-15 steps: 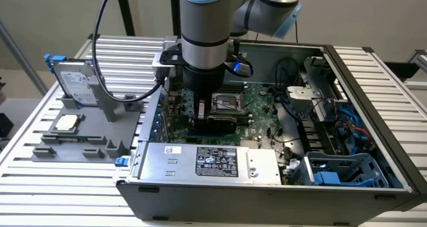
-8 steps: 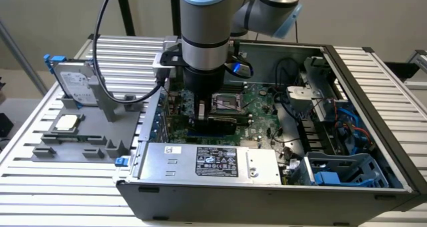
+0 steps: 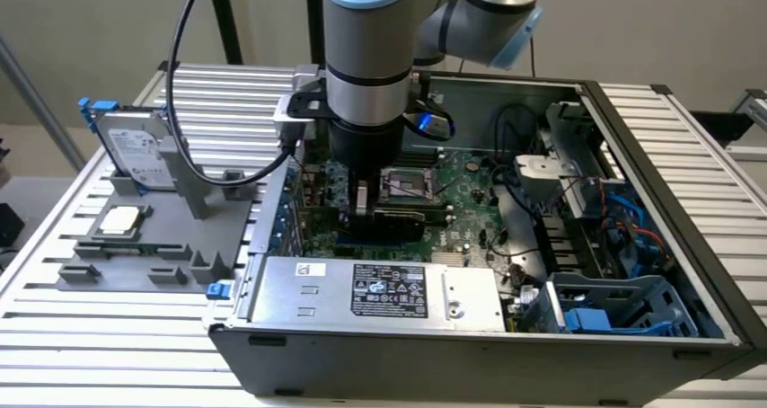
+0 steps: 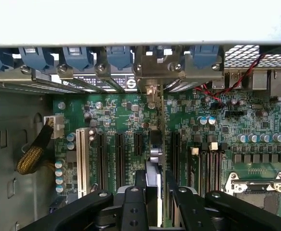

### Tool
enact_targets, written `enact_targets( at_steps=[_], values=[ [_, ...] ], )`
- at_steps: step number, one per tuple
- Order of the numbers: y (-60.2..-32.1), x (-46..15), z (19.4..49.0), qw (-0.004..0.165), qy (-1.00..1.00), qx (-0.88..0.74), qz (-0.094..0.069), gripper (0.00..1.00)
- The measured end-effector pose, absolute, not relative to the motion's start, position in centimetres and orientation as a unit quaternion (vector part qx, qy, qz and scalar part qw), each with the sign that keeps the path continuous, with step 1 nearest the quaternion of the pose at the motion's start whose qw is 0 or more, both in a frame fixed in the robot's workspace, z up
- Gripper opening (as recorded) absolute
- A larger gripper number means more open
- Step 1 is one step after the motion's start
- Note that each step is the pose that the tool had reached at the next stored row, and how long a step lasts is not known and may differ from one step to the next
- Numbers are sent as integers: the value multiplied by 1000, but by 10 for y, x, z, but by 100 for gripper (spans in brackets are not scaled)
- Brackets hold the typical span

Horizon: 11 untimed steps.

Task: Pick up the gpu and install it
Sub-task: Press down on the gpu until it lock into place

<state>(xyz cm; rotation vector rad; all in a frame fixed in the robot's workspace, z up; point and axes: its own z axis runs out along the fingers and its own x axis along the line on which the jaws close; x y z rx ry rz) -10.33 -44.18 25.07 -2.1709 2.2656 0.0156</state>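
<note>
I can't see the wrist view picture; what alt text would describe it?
A black end effector grips a thin, dark circuit card with a silver metal bracket edge-on above a green motherboard and its black expansion slots, inside an open grey metal computer case.

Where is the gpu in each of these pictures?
Exterior view: the gpu stands on edge under the gripper, over the motherboard, inside the case.
Wrist view: the gpu runs edge-on between the gripper fingers toward the case's rear wall.
Shared landmark: the CPU socket.
</note>
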Motion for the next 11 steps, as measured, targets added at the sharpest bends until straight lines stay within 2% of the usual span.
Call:
enact_targets(
  at_steps=[11],
  values=[
    [-441, -103, 250, 2, 722, -692, 5, 0]
  ],
)
